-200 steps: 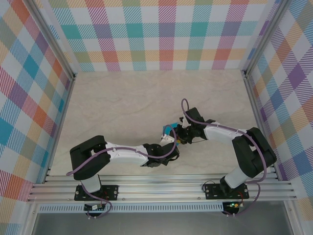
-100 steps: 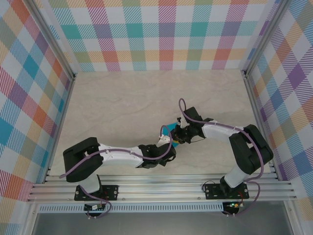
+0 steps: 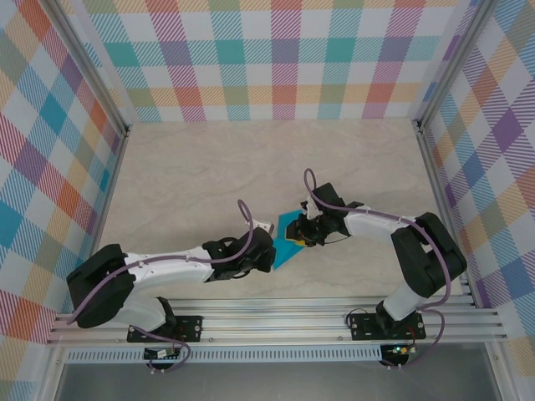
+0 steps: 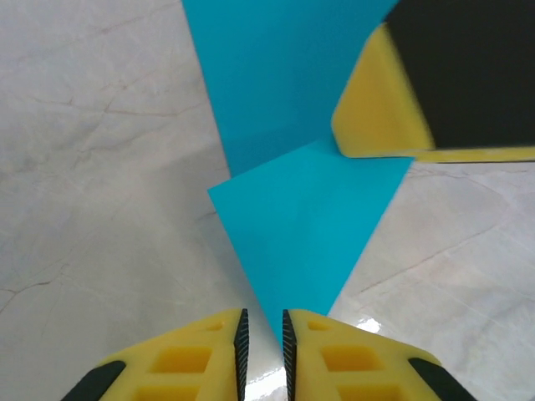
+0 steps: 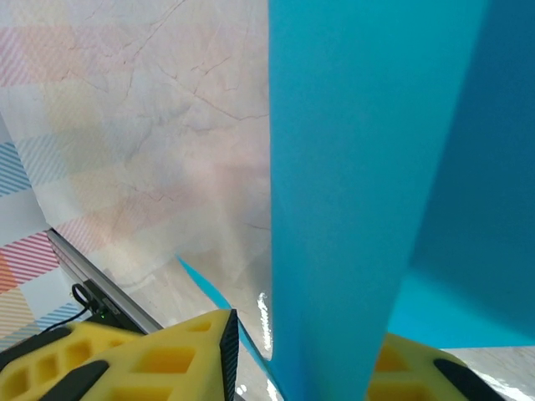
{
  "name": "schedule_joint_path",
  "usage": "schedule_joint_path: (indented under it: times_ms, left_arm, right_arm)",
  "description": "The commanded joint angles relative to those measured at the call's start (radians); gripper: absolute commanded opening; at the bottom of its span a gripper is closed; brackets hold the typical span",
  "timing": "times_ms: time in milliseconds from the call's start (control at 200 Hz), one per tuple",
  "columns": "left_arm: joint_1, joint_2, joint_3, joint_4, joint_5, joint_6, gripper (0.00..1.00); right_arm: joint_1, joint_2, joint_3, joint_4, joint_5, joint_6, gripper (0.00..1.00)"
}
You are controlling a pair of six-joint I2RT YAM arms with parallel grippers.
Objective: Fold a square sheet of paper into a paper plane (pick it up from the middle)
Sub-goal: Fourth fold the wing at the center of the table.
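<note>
My left pincer (image 4: 263,326) is down by the counter (image 4: 100,167), its two fingers almost together; the sharp tip of the blue paper (image 4: 301,225) pokes into the thin gap, and I cannot tell if I pinch it; the paper lies partly folded between my two arms; my right pincer (image 5: 309,334) has a raised flap standing between its fingers; I cannot tell if it squeezes.
</note>
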Motion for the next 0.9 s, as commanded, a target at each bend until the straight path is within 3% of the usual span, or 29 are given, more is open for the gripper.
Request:
schedule_joint_path:
  times_ms: [0, 345, 620, 895]
  left_arm:
    - [0.021, 0.065, 0.053, 0.018, 0.093, -0.016, 0.18]
    - [0.035, 0.183, 0.096, -0.001, 0.045, -0.038, 0.11]
    - [0.037, 0.257, 0.118, 0.033, 0.075, -0.036, 0.09]
    - [0.038, 0.274, 0.132, 0.016, 0.081, -0.022, 0.09]
  right_arm:
    - [0.010, 0.024, 0.023, 0.000, -0.027, -0.027, 0.29]
    - [0.020, 0.034, 0.017, -0.003, -0.042, -0.044, 0.33]
    - [0.030, 0.047, 0.010, -0.018, -0.038, -0.066, 0.36]
    - [0.032, 0.070, 0.045, -0.076, 0.023, -0.072, 0.20]
